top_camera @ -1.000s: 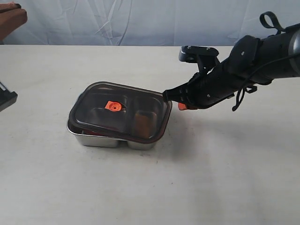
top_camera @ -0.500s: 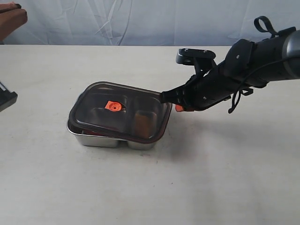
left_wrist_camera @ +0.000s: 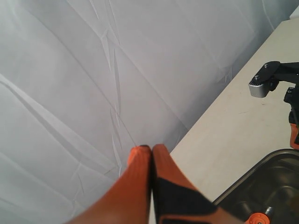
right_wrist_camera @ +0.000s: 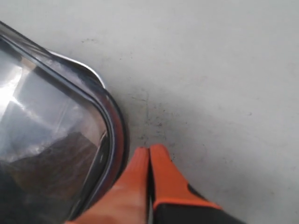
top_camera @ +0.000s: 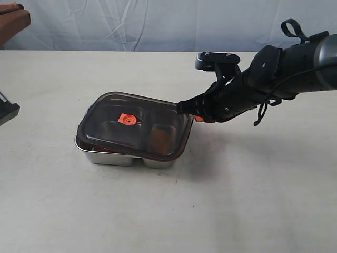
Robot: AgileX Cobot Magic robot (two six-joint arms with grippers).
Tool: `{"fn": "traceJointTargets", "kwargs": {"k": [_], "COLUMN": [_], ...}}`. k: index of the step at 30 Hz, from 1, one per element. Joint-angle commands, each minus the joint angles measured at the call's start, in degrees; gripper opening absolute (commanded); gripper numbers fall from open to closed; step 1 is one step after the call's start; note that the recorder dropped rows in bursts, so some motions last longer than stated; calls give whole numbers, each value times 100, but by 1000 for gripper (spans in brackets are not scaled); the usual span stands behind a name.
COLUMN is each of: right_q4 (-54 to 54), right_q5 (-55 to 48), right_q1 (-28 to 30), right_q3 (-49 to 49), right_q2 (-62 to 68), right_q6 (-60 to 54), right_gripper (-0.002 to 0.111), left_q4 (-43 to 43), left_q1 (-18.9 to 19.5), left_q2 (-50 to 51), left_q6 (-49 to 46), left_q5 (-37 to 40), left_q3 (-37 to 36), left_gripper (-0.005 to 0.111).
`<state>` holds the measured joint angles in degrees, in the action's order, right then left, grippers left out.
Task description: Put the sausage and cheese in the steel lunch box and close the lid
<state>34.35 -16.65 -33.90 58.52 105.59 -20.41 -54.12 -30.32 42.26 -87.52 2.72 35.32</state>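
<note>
On the table [top_camera: 237, 200], the lid [top_camera: 131, 124] lies askew and tilted on the steel lunch box [top_camera: 110, 156], so closing seems the step in hand: the right gripper [top_camera: 181, 108], jaws pressed together and empty, sits just beside the lid's raised corner, and next it likely must nudge the lid square and press it down. The left gripper [left_wrist_camera: 151, 149], likewise closed on nothing, points at the backdrop [left_wrist_camera: 70, 70]. Through the smoky plastic a brownish block, perhaps the cheese [top_camera: 158, 138], shows; the sausage cannot be made out.
</note>
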Motion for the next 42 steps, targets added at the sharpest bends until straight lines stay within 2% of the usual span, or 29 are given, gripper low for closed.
{"fn": "traceJointTargets", "kwargs": {"k": [1, 12, 25, 34, 39, 42], "right_q4": [-104, 69, 69, 49, -147, -685], "right_q5": [82, 203, -355, -236, -305, -247], "right_q1": [8, 8, 8, 8, 8, 8], "right_q3": [13, 28, 809, 967, 977, 977], "right_q2": [87, 337, 567, 591, 591, 591], "right_q6": [5, 5, 5, 5, 5, 449], "right_gripper": [-1, -1, -1, -1, -1, -1], "left_q4": [-69, -69, -69, -69, -69, -69], "left_q1": [-1, -1, -1, -1, -1, -1], "left_q2": [10, 10, 10, 10, 10, 10], "left_q6": [37, 37, 37, 37, 37, 37], "left_q5": [-11, -11, 11, 11, 11, 11], "left_q3": [-30, -30, -30, -30, -30, -30], "left_gripper": [0, 0, 0, 0, 0, 0]}}
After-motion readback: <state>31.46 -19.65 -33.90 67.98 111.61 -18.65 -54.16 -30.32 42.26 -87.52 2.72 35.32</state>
